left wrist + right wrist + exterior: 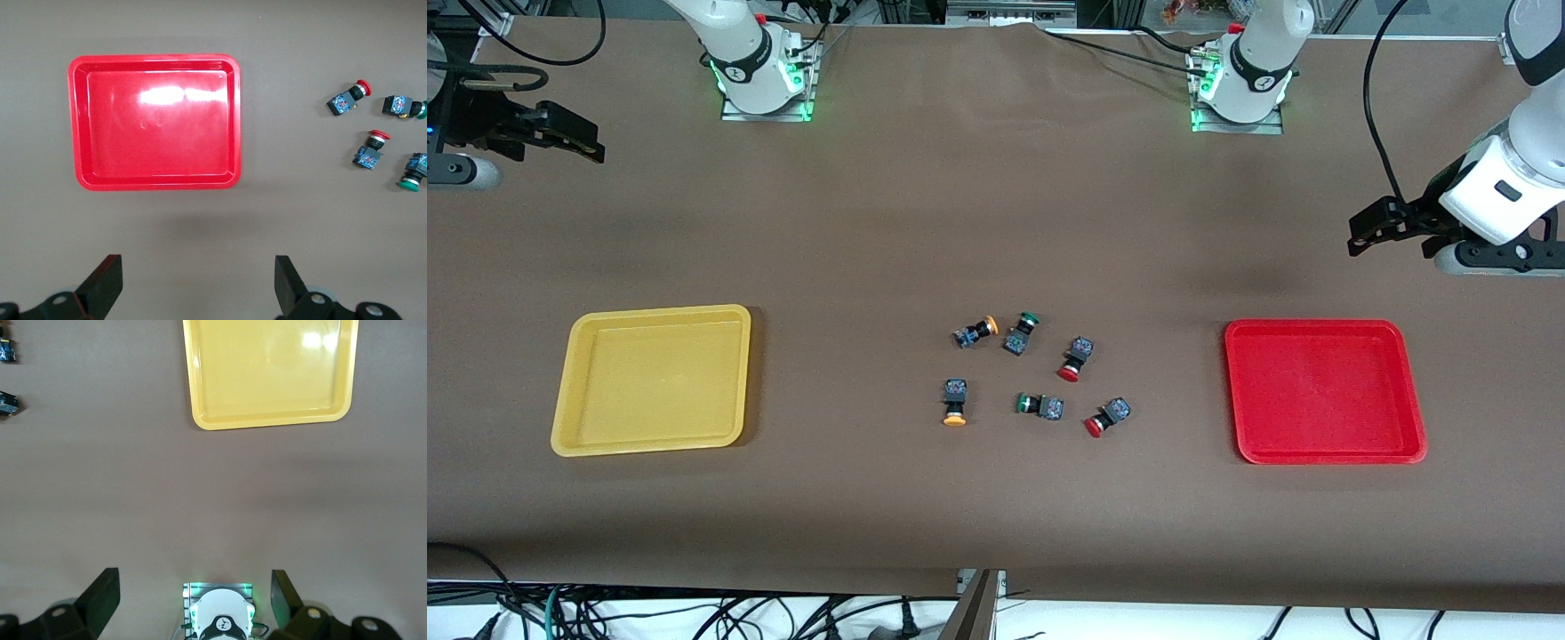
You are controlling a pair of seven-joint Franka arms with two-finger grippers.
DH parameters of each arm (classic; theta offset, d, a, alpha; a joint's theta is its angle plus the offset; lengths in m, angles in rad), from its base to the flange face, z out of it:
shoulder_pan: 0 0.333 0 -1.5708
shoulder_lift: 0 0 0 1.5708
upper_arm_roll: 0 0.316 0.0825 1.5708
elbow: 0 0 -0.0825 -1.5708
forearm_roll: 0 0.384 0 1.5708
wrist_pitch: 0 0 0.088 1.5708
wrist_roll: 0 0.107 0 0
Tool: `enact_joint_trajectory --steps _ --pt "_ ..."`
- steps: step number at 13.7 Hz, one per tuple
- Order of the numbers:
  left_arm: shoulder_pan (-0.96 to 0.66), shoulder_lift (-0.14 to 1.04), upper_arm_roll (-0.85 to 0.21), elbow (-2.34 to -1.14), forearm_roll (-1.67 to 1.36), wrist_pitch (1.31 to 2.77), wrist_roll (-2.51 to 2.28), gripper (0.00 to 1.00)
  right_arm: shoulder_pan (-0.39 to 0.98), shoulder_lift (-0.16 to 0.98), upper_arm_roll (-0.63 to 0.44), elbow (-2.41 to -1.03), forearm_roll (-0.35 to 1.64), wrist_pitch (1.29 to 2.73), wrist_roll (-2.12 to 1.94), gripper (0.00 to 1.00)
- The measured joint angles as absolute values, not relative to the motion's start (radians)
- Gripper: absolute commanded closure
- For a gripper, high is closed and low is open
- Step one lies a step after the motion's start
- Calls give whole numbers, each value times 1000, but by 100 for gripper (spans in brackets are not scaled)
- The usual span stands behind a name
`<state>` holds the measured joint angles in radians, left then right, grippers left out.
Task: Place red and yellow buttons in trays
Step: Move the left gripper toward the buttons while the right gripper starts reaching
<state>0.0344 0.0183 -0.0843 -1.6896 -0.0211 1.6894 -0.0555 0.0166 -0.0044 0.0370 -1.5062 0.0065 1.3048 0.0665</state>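
Note:
Six small switches lie in a loose cluster at the table's middle. Two yellow buttons (pixel 976 332) (pixel 954 402) lie toward the yellow tray (pixel 654 380). Two red buttons (pixel 1075 359) (pixel 1107 417) lie toward the red tray (pixel 1323 391). Both trays hold nothing. My left gripper (pixel 1358 236) hangs open over bare table at the left arm's end, with the red tray (pixel 153 120) and the red buttons (pixel 348 99) (pixel 370 150) in its wrist view. My right gripper (pixel 592 142) hangs open over the right arm's end; its wrist view shows the yellow tray (pixel 267 373).
Two green-capped switches (pixel 1021 333) (pixel 1040 405) lie among the buttons, one of them between the two red ones and the yellow ones. The arm bases (pixel 760 80) (pixel 1240 89) stand at the table's back edge. Cables hang below the front edge.

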Motion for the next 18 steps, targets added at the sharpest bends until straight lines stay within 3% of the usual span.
enact_joint_trajectory --steps 18 --pt "32 39 -91 -1704 -21 1663 -53 0 17 10 37 -1504 7 1307 67 0"
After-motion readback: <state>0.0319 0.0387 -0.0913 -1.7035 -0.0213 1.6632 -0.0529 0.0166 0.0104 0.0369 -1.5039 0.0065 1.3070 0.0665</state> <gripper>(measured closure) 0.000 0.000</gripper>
